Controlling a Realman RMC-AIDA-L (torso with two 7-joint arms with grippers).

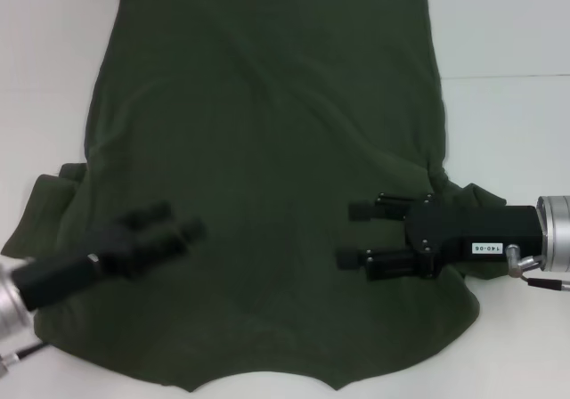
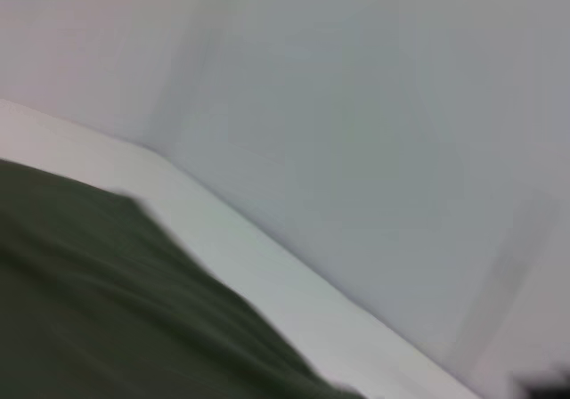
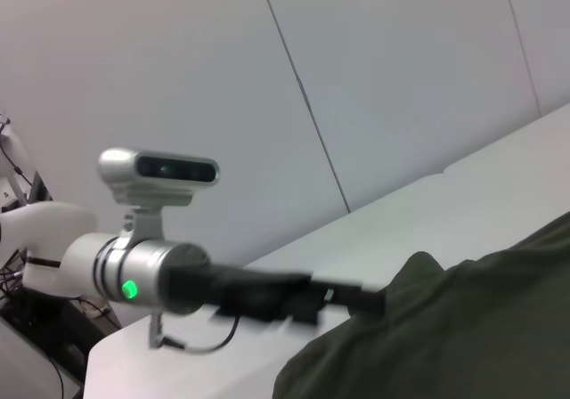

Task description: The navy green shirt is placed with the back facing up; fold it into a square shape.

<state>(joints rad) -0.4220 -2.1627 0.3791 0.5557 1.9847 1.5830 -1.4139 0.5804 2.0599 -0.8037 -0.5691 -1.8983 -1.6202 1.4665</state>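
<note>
So the big dark olive-green short-sleeved shirt of soft matte fabric (image 1: 258, 167) was lying spread out on the white table (image 1: 508, 34), straight hem at the far edge and the collar end nearest us. Both sleeves still stuck out at the sides of the body, with bunched folds left at each side, so we figured the side folds were the step in hand.

Our right black gripper (image 1: 352, 236) hung over the right part of the shirt, fingers pointing inward and clearly spread apart with nothing between them. Our left black gripper (image 1: 169, 223) was over the lower-left part of the fabric, smeared in the view, but its fingers were apart. From the right wrist view, that left arm was hovering just above the cloth edge.

The shape was more of a square than a long rectangle. Our guess was that the next move called for the left gripper to go to the left sleeve while the right one waited.
</note>
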